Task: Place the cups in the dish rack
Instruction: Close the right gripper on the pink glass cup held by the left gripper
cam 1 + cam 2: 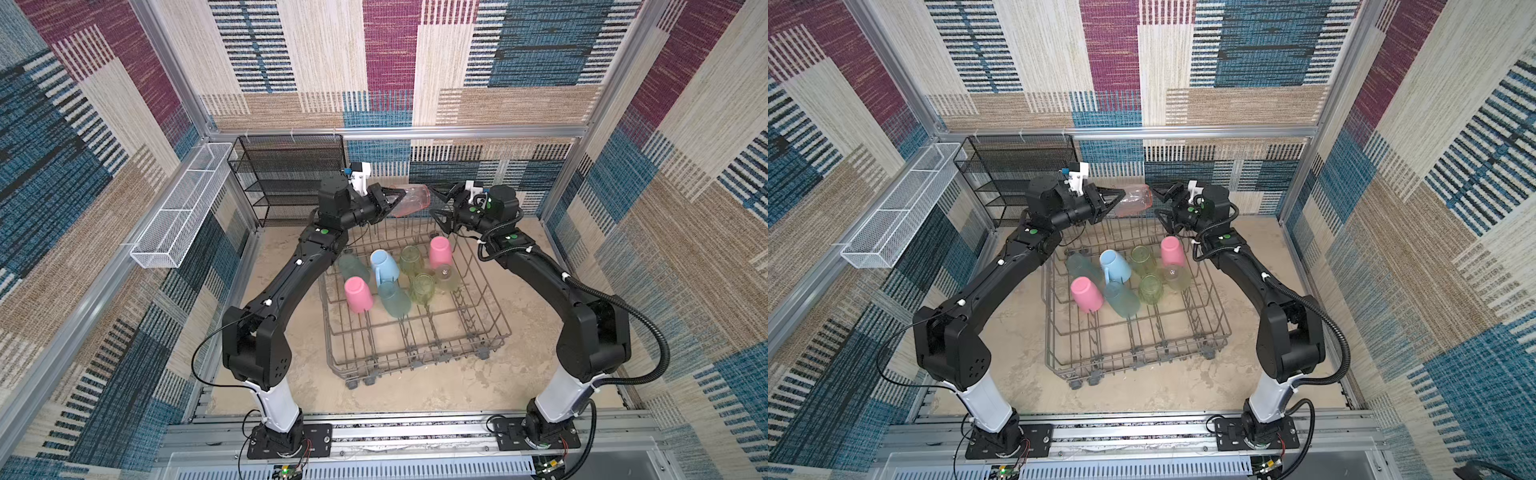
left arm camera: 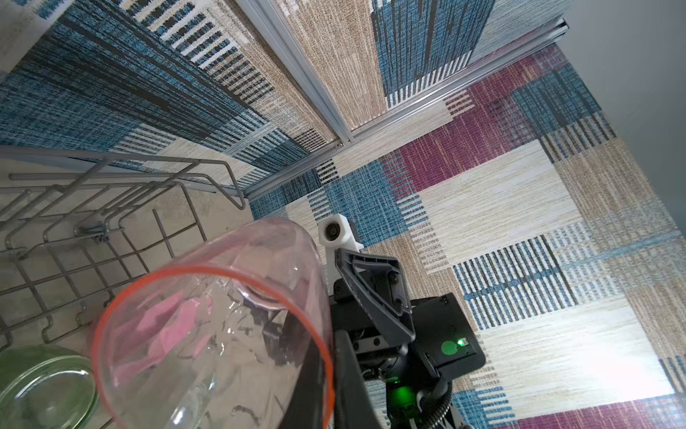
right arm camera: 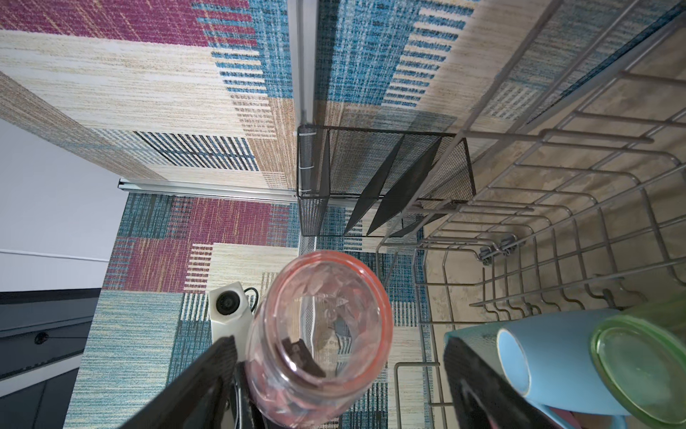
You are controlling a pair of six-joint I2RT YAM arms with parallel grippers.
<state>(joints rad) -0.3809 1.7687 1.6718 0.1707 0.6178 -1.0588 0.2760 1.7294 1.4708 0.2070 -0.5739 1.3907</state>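
— Between the fingers of the left gripper [image 1: 397, 200] sits the pink-orange cup [image 1: 415, 199], clamped tight and lying on its side in the air

— And the right gripper [image 1: 437, 206]?

— Spread wide and holding nothing. Its tips stand just beside the cup's free end. From the right wrist, the cup [image 3: 319, 334] shows between the two black fingers [image 3: 200, 382], nearer one of them. Whether it touches that one, I cannot tell

— Where does the cup hang?

— Over the far rim of the dish rack [image 1: 415, 356], above the tines; both top views show it there [image 1: 1133, 201]. From the left wrist it fills the foreground [image 2: 222, 315], orange rim toward the camera

— What is in the rack?

— Eight pieces, all in its far half, bottoms up or tilted. There are two pink cups [image 1: 358, 294] [image 1: 440, 252], two teal cups [image 1: 353, 266] [image 1: 394, 298] and three yellow-green cups [image 1: 411, 259] [image 1: 422, 288] [image 1: 446, 277]. The light-blue mug [image 1: 384, 264] sits between the teal ones

— And around it?

— The rack stands on a sandy floor [image 1: 415, 395]. A black mesh shelf unit [image 1: 291, 178] stands at the back wall behind the left arm, and a white mesh basket [image 1: 183, 208] hangs along the left wall's rail
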